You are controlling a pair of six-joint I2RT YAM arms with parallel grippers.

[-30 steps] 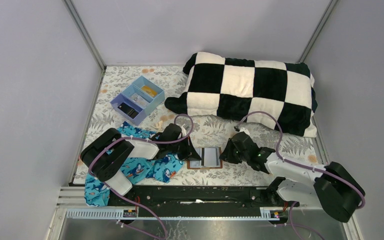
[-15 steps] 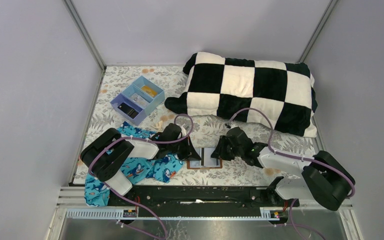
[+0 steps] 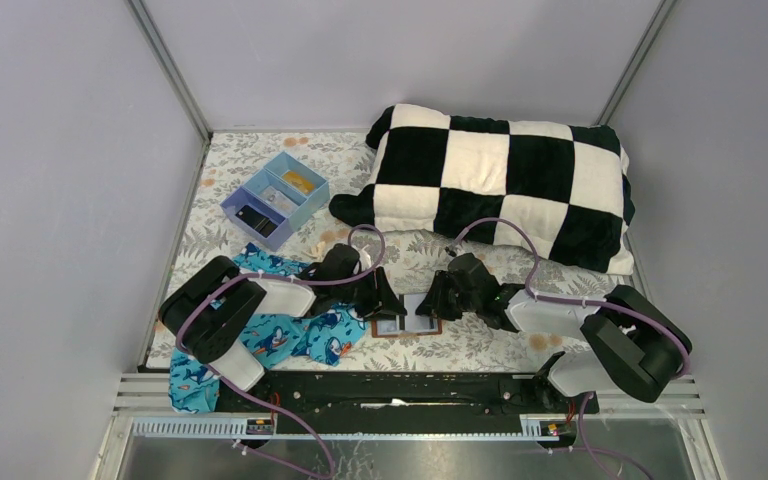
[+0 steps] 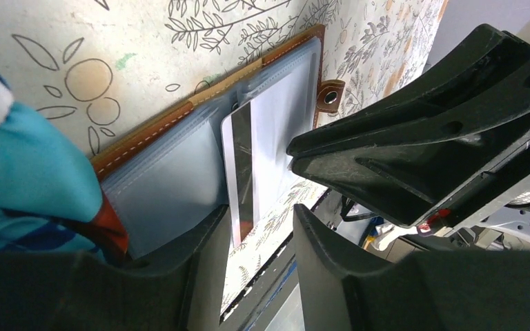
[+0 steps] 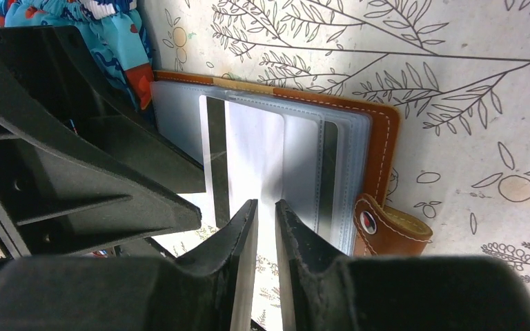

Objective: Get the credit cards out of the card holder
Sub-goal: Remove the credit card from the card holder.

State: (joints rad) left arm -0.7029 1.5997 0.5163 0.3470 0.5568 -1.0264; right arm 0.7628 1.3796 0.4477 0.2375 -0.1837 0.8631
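The brown card holder (image 3: pixel 415 318) lies open on the floral cloth between my two grippers. In the right wrist view its grey slotted inside (image 5: pixel 303 165) shows, with the snap tab (image 5: pixel 386 231) at the right. A whitish credit card with a dark stripe (image 5: pixel 248 155) sticks partly out of a slot towards me; it also shows in the left wrist view (image 4: pixel 245 169). My right gripper (image 5: pixel 266 214) hovers over this card with its jaws almost together and nothing between them. My left gripper (image 4: pixel 259 234) is open at the holder's left half (image 4: pixel 159 179), with the card's edge between its fingers.
A blue patterned cloth (image 3: pixel 290 335) lies under the left arm and touches the holder's left edge. A blue divided tray (image 3: pixel 275 200) stands at the back left. A black-and-white checked pillow (image 3: pixel 500 185) fills the back right. The two grippers are very close to each other.
My right arm has swung left and its gripper has come over the holder's right half. The left gripper has stayed at the holder's left side.
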